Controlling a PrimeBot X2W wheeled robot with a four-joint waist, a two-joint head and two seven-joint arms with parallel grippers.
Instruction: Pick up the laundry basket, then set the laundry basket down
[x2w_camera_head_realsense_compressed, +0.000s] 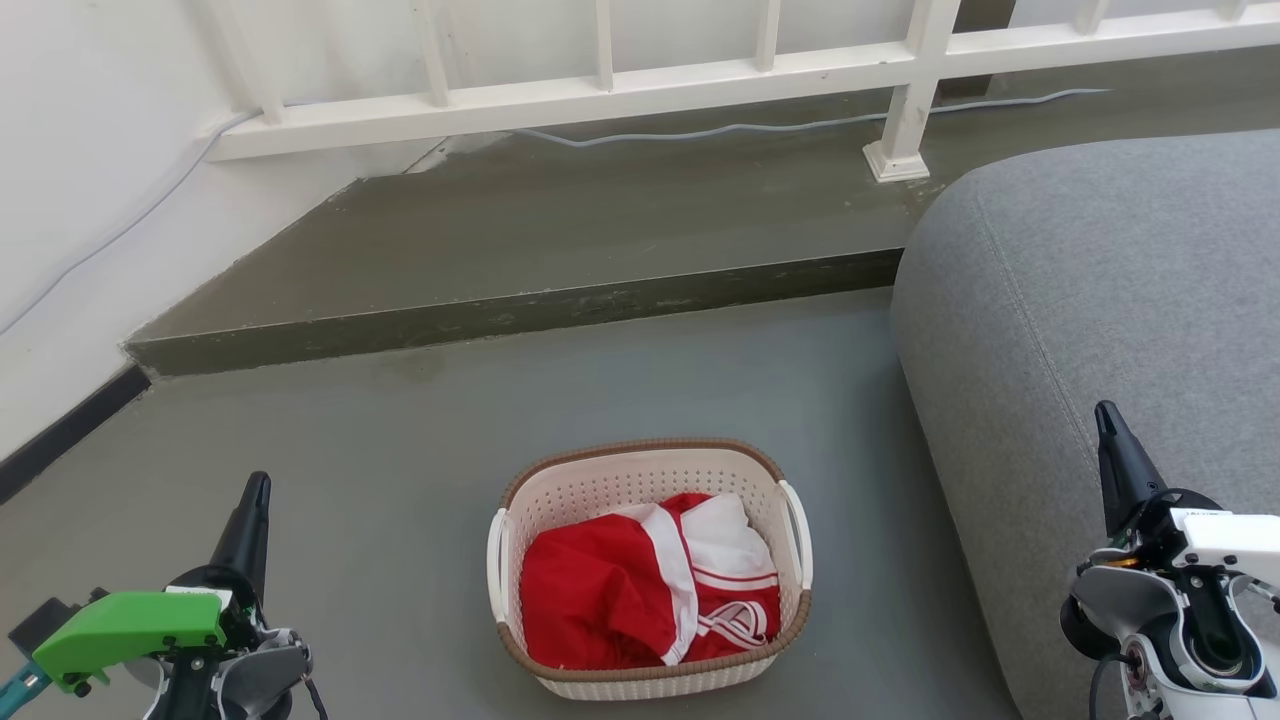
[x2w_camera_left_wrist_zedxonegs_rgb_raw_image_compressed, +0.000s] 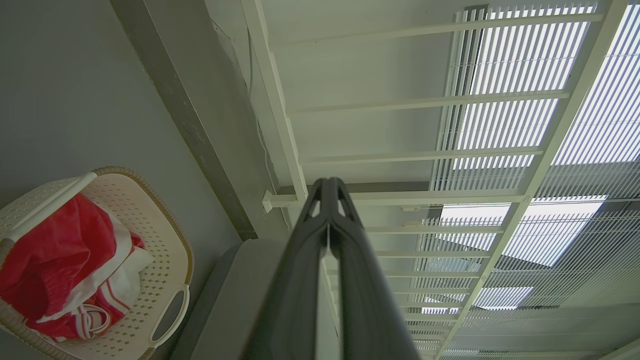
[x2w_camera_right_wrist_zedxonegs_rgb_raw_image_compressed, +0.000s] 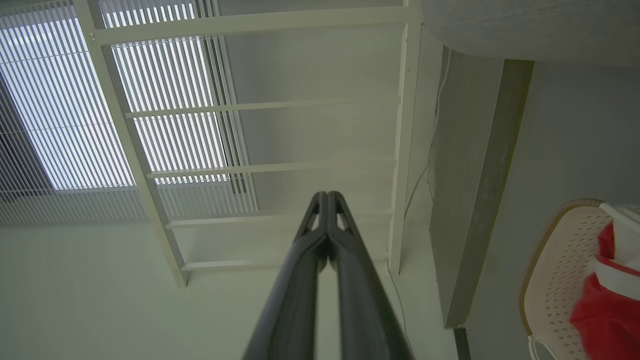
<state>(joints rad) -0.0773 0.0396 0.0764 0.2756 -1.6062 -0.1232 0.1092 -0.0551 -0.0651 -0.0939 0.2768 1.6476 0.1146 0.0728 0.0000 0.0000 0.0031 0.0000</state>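
Head view looks down on the basket (x2w_camera_head_realsense_compressed: 600, 490), which sits on the grey floor (x2w_camera_head_realsense_compressed: 400, 450) roughly midway between the two arms and near the rounded corner of a grey sofa (x2w_camera_head_realsense_compressed: 1100, 300) on the robot's right, with a strip of floor between them. A crumpled red and white garment (x2w_camera_head_realsense_compressed: 620, 590) lies inside and covers most of the bottom. A white loop handle (x2w_camera_head_realsense_compressed: 497, 565) stands on the basket's left side and another on its right. The left gripper (x2w_camera_head_realsense_compressed: 258, 490) hangs low at the left, well apart from the basket, pointing up the view; its jaws are clenched tip to tip on nothing, as the left wrist view confirms. The right gripper (x2w_camera_head_realsense_compressed: 1105, 415) hangs over the sofa's edge, also well apart from the basket, its jaws likewise pressed together and empty. Behind the basket a low step (x2w_camera_head_realsense_compressed: 500, 310) rises, with a white railing (x2w_camera_head_realsense_compressed: 600, 90) along its far side and a pale cable (x2w_camera_head_realsense_compressed: 750, 127) trailing under the rail.
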